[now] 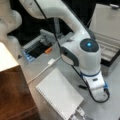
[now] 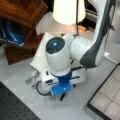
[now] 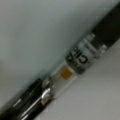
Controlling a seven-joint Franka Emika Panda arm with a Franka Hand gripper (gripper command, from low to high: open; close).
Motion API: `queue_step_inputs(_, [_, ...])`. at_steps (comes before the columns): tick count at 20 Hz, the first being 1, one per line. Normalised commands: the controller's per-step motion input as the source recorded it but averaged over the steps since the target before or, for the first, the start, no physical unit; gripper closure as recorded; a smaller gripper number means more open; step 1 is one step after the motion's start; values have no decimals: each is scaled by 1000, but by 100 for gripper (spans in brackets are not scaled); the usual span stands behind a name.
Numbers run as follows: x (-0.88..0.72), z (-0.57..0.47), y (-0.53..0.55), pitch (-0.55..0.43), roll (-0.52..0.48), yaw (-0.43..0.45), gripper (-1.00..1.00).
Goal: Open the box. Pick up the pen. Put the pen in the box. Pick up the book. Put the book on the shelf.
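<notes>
arm bent low over the counter (image 1: 112,105), hand (image 2: 62,96) at a front view's bottom centre, right over the pen (image 3: 60,75); grip can't be told. box (image 1: 107,42) open upper right, book (image 1: 58,96) flat.

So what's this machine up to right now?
A white robot arm is bent low over the table, its tool down by the pen, which fills the wrist view at very close range. The box already lies open, its grey compartments showing in both front views. The white book lies flat on the table beside the arm, not on the brown shelf.
</notes>
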Motion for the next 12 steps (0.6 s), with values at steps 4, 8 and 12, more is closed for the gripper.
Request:
queue_step_inputs(4, [-39, -104, 76, -102, -156, 49, -100])
queue_step_inputs(8, [-71, -120, 60, -131, -167, 70, -100])
queue_step_inputs(12, [-92, -154, 69, -140, -135, 66, -100])
